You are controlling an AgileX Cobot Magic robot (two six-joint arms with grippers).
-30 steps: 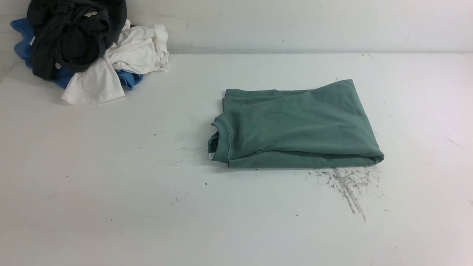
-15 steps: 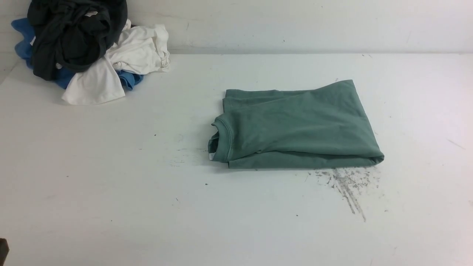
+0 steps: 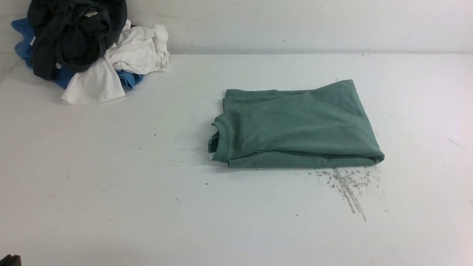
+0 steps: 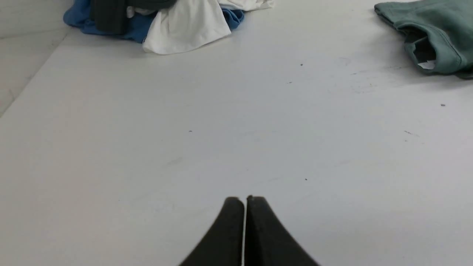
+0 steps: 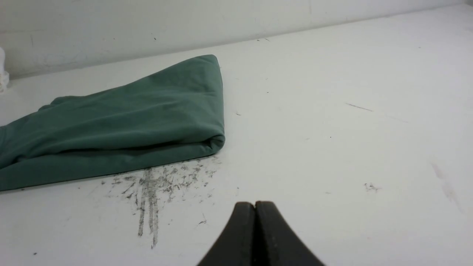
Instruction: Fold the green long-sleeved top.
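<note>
The green long-sleeved top (image 3: 295, 127) lies folded into a compact rectangle on the white table (image 3: 111, 177), right of centre, its ribbed neck and white tag facing left. It also shows in the left wrist view (image 4: 432, 33) and the right wrist view (image 5: 118, 122). My left gripper (image 4: 244, 199) is shut and empty, over bare table well away from the top; a dark bit of it shows at the front view's lower left corner (image 3: 10, 260). My right gripper (image 5: 255, 204) is shut and empty, near the top's folded right end, apart from it. It is out of the front view.
A pile of black (image 3: 70, 33), white (image 3: 125, 55) and blue (image 3: 22, 37) garments sits at the table's far left corner against the wall; it also shows in the left wrist view (image 4: 177, 22). Dark scuff marks (image 3: 347, 184) lie in front of the top.
The top has not moved. A dark part of the left arm has come into the front view's lower left corner and shifted slightly.
</note>
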